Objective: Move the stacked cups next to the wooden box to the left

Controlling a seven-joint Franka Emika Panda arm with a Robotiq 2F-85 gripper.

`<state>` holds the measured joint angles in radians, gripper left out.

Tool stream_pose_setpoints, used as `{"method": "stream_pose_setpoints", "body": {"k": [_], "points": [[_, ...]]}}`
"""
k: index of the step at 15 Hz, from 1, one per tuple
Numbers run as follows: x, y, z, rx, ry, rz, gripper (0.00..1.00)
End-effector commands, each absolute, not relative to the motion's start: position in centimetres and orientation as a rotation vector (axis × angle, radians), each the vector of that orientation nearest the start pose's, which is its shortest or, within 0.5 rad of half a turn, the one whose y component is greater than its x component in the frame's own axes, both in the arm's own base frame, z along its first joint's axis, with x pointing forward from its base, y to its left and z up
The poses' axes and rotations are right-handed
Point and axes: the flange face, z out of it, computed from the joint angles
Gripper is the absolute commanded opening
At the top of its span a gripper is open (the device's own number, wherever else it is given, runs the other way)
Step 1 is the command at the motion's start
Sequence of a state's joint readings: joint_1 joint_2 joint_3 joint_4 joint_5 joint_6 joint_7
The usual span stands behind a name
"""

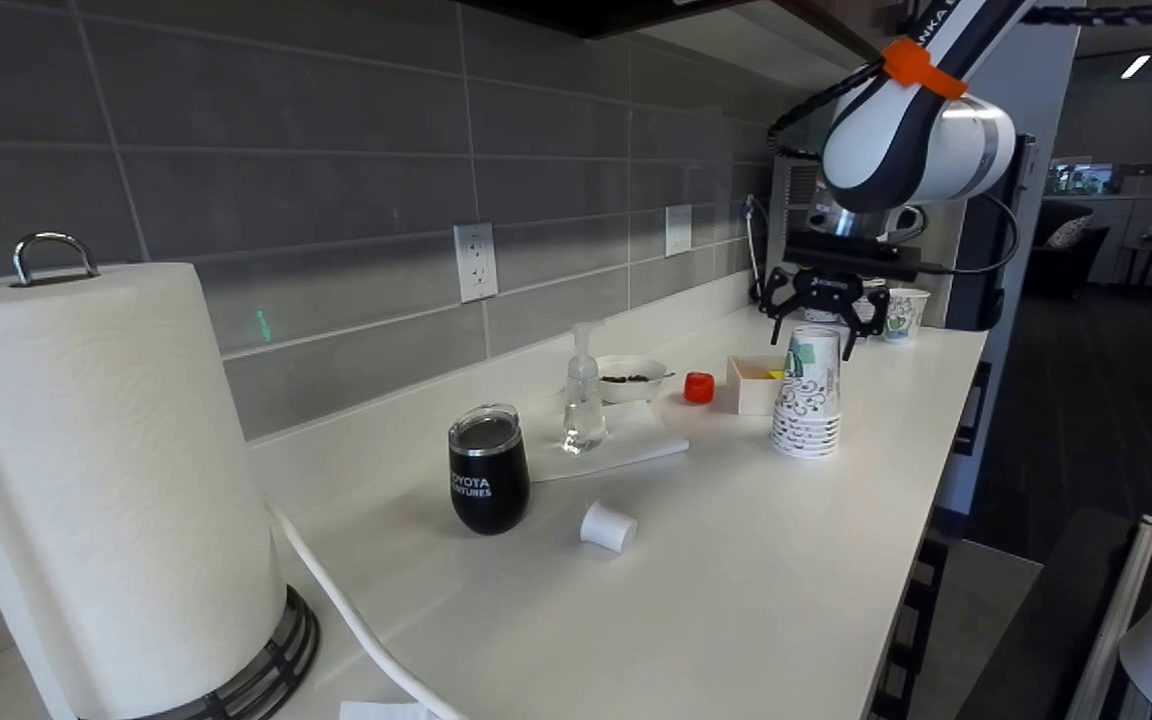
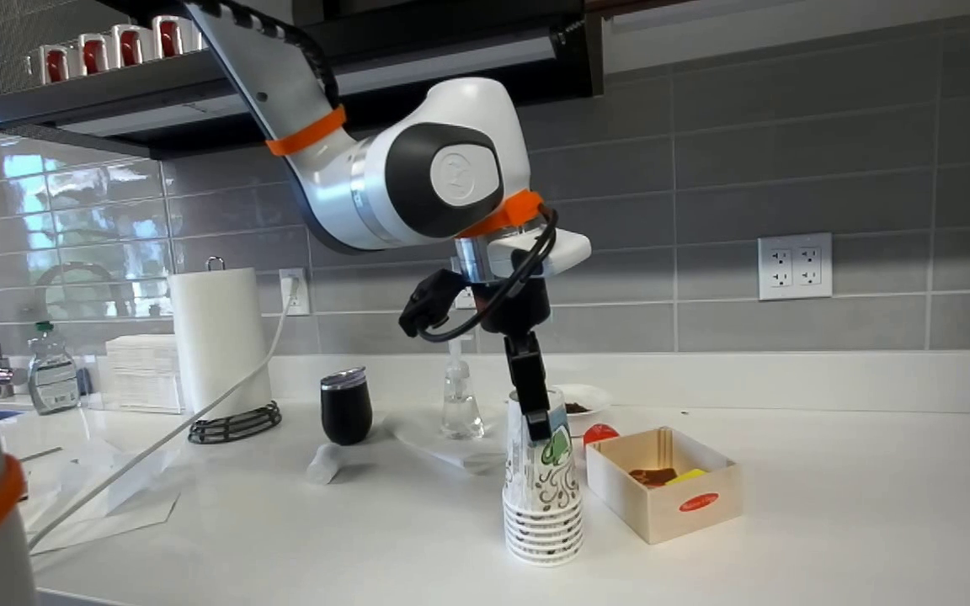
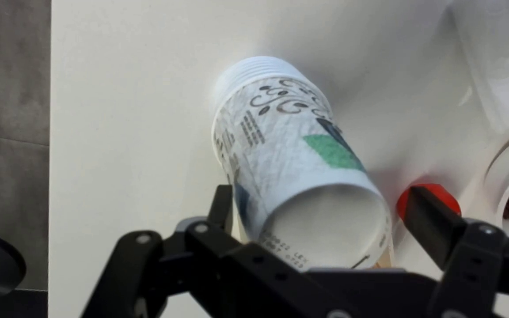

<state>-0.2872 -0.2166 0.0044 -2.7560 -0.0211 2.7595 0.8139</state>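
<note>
The stacked cups (image 1: 808, 395), white with green and dark print, stand upside down on the counter, rims at the bottom. They also show in an exterior view (image 2: 542, 497) and in the wrist view (image 3: 281, 128). The low tan wooden box (image 2: 691, 509) stands right beside them; it also shows in an exterior view (image 1: 751, 398). In the wrist view the stack and gripper hide most of it. My gripper (image 1: 811, 344) points down, open, its fingers either side of the stack's upper end. In the wrist view the gripper (image 3: 320, 192) shows a gap by the right finger.
A red object (image 1: 699, 388), a bowl (image 1: 633, 380) and a clear soap bottle (image 1: 584, 400) stand towards the wall. A black tumbler (image 1: 489, 475), a small tipped white cup (image 1: 608, 527) and a paper towel roll (image 2: 220, 337) are farther along. More cups (image 1: 904, 315) stand behind the gripper.
</note>
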Motion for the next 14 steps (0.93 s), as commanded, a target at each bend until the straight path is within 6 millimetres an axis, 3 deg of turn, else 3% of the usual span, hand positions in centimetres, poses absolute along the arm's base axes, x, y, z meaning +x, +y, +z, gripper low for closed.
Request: {"method": "stream_pose_setpoints", "body": {"k": [1,10,11,12,14], "points": [[39.4,-11.3,29.6,-2.622,1.604,-0.349,1.0],[39.4,-11.6,27.9,-2.624,1.614,-0.331,1.0],[39.4,-11.6,27.7,-2.625,1.615,-0.329,0.75],[39.4,-11.6,27.6,-2.626,1.612,-0.329,0.73],[39.5,-11.6,27.6,-2.626,1.61,-0.34,0.56]]}}
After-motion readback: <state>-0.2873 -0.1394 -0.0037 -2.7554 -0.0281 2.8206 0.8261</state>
